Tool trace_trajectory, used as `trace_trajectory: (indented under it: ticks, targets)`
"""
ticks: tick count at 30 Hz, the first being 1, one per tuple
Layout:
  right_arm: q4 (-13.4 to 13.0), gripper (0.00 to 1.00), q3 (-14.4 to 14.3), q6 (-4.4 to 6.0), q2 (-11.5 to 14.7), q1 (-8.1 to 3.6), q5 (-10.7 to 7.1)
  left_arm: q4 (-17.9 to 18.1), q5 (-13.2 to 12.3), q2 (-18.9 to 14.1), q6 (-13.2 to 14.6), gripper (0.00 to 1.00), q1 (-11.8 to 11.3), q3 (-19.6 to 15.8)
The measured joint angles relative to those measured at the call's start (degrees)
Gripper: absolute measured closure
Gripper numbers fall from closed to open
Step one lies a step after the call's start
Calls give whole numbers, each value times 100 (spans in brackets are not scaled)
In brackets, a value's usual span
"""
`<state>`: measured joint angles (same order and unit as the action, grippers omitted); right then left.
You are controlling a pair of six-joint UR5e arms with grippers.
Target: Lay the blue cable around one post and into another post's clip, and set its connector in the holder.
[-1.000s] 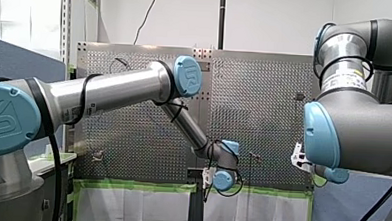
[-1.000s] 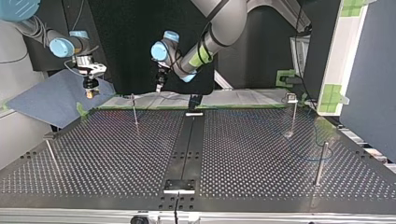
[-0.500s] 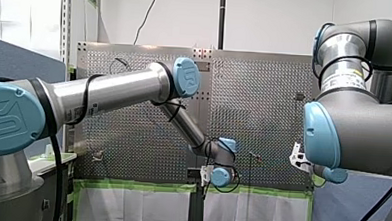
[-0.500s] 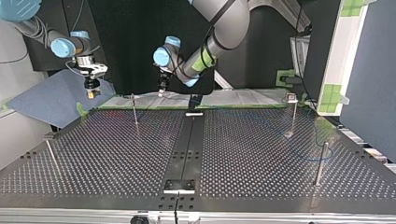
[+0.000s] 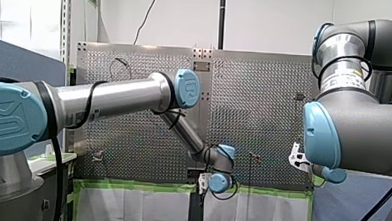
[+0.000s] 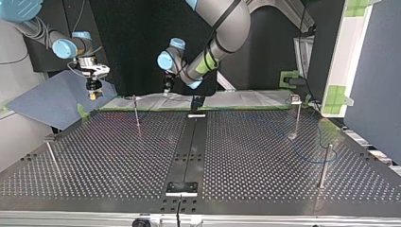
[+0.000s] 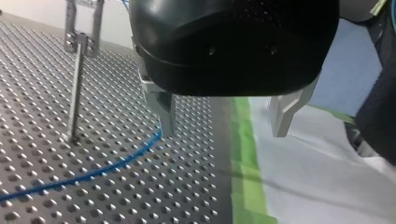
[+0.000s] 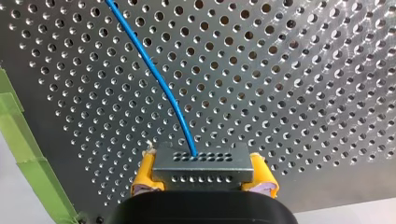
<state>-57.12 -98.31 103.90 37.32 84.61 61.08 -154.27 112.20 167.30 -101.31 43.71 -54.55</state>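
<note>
My right gripper has its yellow pads shut on a grey connector block; the blue cable runs out of the block over the perforated table. In the top view this gripper hangs past the table's far left corner. My left gripper stands open with nothing between its metal fingers, low over the table's edge. The blue cable lies on the plate and passes right by one finger, near a thin post. In the top view the left gripper hovers at the far edge, next to a post.
More posts stand on the perforated table; a faint cable loop lies by the right one. A black strip carries fixtures at both ends. Green tape marks the table's edge.
My left arm's wrist has sunk lower and shifted slightly toward the front view's left, its elbow dropping too. My right gripper has stayed put with the connector.
</note>
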Motion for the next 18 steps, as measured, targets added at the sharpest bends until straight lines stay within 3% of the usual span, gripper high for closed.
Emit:
trace_trajectory:
  ticks: [9, 18]
  targets:
    - [6, 100, 0, 4, 0, 11, 1, -3, -19, 10, -3, 0, -53, 4]
    - [5, 100, 0, 8, -1, 9, 2, 147, -2, -15, 276, 0, 102, -41]
